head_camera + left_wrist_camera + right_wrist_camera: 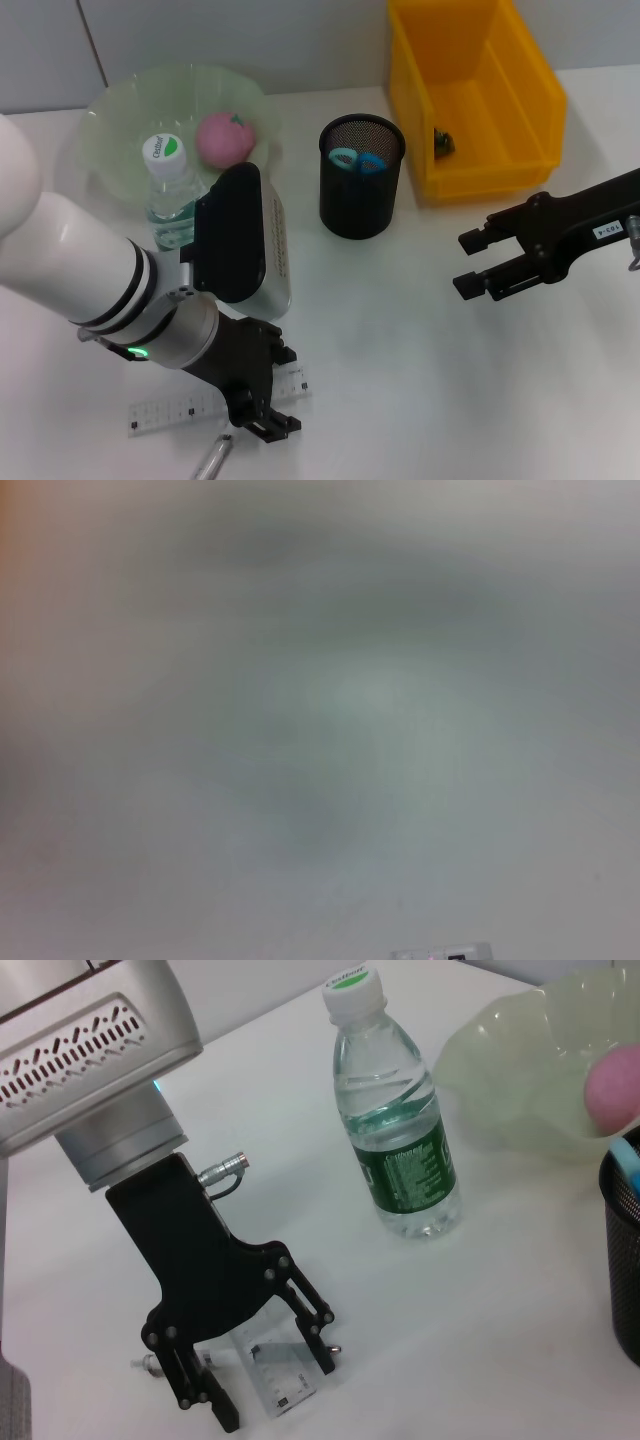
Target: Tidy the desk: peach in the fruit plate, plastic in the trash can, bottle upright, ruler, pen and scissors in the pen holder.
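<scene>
My left gripper (pixel 262 405) is down at the near edge of the desk (pixel 420 340), its fingers spread apart and straddling the ruler (pixel 180 408), which lies flat there; the pen (pixel 212 458) lies just beside it, nearer to me. In the head view I also see the bottle (pixel 172 190) standing upright in front of the fruit plate (pixel 120 120), the peach (pixel 224 138) in that plate, the scissors (pixel 357 160) handles-up in the pen holder (pixel 360 178), and the plastic (pixel 443 142) inside the trash can (pixel 470 95). My right gripper (pixel 478 262) hovers over the desk's right side with its fingers apart, holding nothing. The left wrist view is a blur of pale surface and tells me nothing. In the right wrist view, the left gripper (pixel 268 1388) has its black fingers planted on either side of the ruler (pixel 282 1375), tips at the desk.
</scene>
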You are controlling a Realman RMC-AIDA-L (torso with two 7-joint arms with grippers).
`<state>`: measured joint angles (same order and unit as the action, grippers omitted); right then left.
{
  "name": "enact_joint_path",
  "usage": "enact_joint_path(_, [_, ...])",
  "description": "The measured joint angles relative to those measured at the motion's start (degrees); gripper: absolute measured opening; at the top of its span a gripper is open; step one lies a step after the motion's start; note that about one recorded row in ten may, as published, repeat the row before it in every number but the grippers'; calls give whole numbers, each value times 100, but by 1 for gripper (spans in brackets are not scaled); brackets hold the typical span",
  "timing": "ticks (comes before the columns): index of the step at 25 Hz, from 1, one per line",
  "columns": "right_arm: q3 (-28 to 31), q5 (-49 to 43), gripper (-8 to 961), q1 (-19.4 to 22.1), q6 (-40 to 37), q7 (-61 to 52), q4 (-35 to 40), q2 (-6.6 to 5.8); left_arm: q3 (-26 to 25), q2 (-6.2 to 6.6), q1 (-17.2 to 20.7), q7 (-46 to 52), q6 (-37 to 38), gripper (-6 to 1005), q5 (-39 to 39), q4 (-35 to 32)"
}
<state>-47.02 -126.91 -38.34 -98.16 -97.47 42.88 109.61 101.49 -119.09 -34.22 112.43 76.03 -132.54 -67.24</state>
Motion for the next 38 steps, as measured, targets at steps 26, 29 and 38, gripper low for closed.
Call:
enact_joint_path(26, [9,9,748,-3,8,-18,1,35,105,1,91,56,-61,398,-132,-213])
enact_joint_path(29, [9,9,748,1,8,-18,1,35,80,12,140,106,-16,393,-103,-387])
enact_joint_path(38, [330,8,747,47,-5,21,6,9,-929,44,589,410,386,393,568,-1247])
